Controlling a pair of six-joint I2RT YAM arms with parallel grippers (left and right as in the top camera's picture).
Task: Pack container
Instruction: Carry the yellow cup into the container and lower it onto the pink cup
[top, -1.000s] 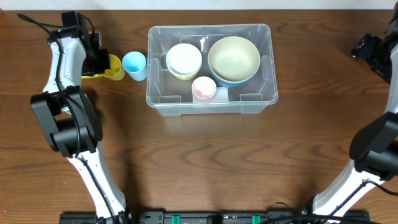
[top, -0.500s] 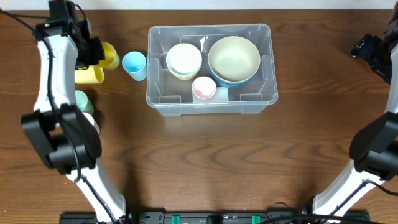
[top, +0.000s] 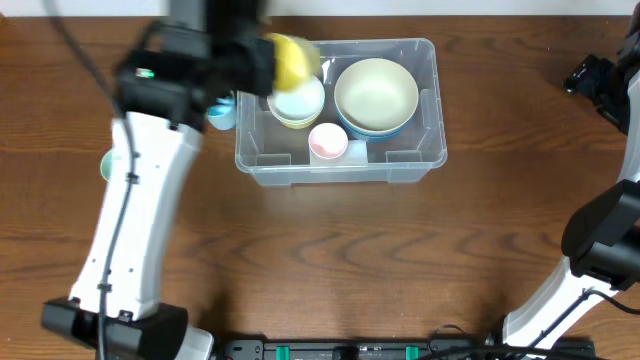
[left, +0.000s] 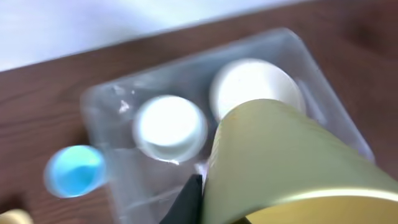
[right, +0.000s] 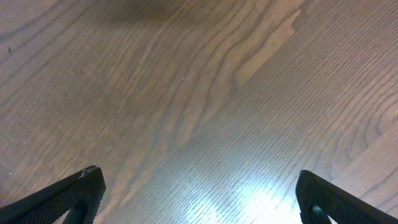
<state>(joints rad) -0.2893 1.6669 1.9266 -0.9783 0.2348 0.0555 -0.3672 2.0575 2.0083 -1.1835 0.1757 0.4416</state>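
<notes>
Left gripper (top: 272, 68) on smooth, round yellow cup (top: 297, 60)

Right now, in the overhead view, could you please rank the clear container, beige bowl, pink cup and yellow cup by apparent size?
1. container
2. beige bowl
3. yellow cup and pink cup: they look alike. The yellow one is held up nearer the camera and blurred, so I will not rank them.
</notes>
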